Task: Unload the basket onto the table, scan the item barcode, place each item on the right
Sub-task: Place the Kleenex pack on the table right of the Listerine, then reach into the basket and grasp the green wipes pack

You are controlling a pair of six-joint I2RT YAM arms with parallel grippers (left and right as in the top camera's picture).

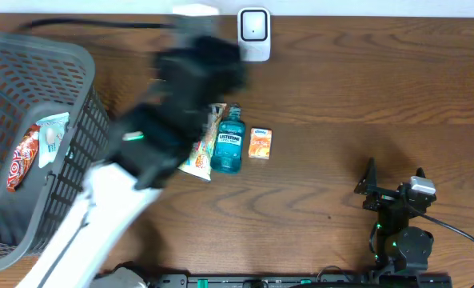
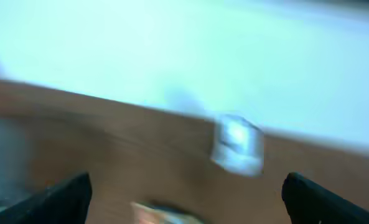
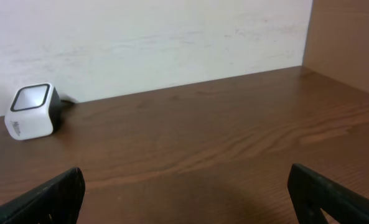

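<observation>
A white barcode scanner [image 1: 253, 34] stands at the table's far edge, and shows too as scanner [image 2: 237, 144] and scanner [image 3: 32, 112]. Three items lie mid-table: a snack packet [image 1: 198, 154], a blue Listerine bottle [image 1: 229, 140] and a small orange tissue pack [image 1: 260, 142]. My left arm is a dark motion blur over the packet. Its gripper [image 2: 187, 190] is open and empty, high above the table. My right gripper [image 3: 184, 186] is open above bare wood at the near right, right gripper [image 1: 392, 180] far from the items.
A grey mesh basket [image 1: 77, 72] fills the left side and holds a red packet [image 1: 22, 156] and a white packet [image 1: 53, 132]. A black cable [image 1: 85, 24] runs along the back edge. A brown wall [image 3: 349, 43] rises at the right in the right wrist view.
</observation>
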